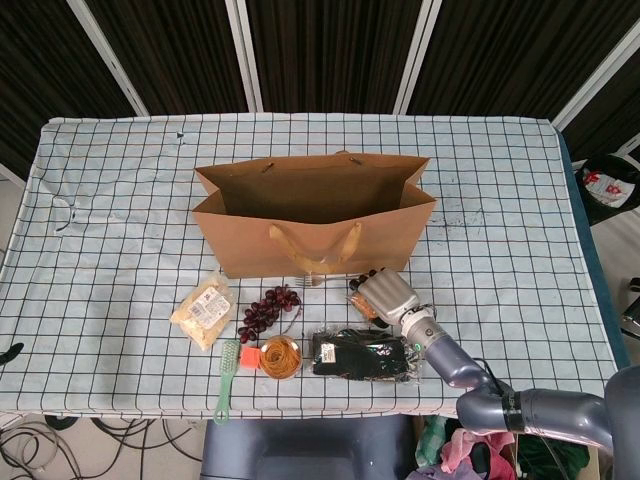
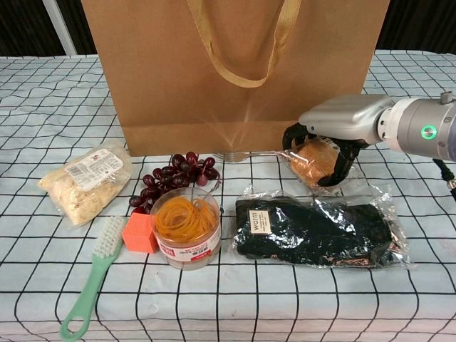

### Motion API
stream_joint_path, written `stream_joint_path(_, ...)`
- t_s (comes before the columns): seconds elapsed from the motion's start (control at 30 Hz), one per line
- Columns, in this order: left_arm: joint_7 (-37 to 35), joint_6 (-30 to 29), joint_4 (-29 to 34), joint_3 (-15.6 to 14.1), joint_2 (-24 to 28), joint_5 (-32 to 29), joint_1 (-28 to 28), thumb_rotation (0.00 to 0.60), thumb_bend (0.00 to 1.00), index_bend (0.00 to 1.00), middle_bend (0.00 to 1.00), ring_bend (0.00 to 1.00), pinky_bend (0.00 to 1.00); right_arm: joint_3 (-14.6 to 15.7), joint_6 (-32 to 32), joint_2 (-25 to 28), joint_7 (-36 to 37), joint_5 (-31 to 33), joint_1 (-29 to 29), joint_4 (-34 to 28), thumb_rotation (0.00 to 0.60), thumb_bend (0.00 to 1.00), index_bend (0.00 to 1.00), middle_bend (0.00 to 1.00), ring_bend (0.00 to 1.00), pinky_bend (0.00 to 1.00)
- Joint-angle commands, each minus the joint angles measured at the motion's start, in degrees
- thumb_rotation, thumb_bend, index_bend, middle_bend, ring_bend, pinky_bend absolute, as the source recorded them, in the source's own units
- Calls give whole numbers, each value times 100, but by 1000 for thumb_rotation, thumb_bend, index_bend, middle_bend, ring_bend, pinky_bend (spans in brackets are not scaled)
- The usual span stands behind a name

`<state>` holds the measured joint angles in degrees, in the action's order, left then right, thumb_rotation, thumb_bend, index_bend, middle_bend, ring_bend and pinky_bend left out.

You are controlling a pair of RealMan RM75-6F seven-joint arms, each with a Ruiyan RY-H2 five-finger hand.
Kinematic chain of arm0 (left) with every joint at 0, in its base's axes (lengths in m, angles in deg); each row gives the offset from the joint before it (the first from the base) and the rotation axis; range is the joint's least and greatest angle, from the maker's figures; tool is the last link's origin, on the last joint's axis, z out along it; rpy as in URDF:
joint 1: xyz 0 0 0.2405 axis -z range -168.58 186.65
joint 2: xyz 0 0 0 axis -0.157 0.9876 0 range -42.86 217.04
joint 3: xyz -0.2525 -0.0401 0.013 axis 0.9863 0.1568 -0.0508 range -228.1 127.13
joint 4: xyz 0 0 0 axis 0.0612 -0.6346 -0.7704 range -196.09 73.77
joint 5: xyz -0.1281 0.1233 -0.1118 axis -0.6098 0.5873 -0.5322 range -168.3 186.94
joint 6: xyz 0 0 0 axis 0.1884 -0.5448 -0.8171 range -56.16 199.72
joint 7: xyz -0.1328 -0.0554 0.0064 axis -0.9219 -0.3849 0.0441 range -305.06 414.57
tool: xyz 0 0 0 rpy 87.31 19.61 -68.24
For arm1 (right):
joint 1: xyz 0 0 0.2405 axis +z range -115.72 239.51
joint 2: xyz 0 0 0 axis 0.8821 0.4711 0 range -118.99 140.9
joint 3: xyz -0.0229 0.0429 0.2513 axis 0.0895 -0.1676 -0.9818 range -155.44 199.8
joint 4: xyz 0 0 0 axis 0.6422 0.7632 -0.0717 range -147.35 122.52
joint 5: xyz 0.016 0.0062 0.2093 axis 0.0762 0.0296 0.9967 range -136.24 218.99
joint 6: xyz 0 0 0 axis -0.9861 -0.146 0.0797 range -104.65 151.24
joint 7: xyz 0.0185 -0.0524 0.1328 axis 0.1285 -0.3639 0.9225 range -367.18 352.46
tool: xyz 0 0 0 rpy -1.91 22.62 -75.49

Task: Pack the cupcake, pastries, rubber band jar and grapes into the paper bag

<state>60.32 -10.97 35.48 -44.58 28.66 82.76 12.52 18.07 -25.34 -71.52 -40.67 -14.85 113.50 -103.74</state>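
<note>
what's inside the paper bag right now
The head view shows only bare brown inner walls in the open paper bag; no packed items are visible, but its front wall hides the bottom.

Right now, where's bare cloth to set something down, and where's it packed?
Bare cloth: behind the paper bag, and wide strips left and right of it. Crowded: the front strip, with pastries, grapes, brush, rubber band jar and dark packet close together; the right hand grips the cupcake there.

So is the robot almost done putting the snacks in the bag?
Not nearly. The paper bag looks empty from above. The right hand is gripping the wrapped cupcake, just in front of the bag. The pastries, grapes and rubber band jar are on the table, waiting.
</note>
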Motion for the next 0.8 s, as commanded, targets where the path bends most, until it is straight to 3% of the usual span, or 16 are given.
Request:
stream_joint_path(0.03,-3,7,2,0,4,-8,1,600,108,61,38,0,14,-64,-237,113,405,-400,-179,-103,600,323,306,411,492,455)
stream_joint_path(0.3,-35,-26,7,11,25,-20,-18,600,108,61,37,0,15,-162,-953,751,1102,-1084,-646,-801,600,323,326,411,490,455)
stream_joint_path(0.53,-49,-51,20,28,34,-52,-32,600,108,61,37,0,15,-236,-2039,2191,1752,-1523,-1456,-2050,600,321,332,412,486,454)
stream_joint_path(0.63,-48,-68,41,11,33,-15,-41,600,108,61,37,0,15,-396,-2698,2826,2346,-1673,-1931,-2393,600,315,340,409,484,454)
stream_joint_path(0.8,-25,-60,50,4,22,1,-31,600,108,61,37,0,15,-916,-3475,3250,3238,-1816,-2238,-2459,600,305,372,399,480,454)
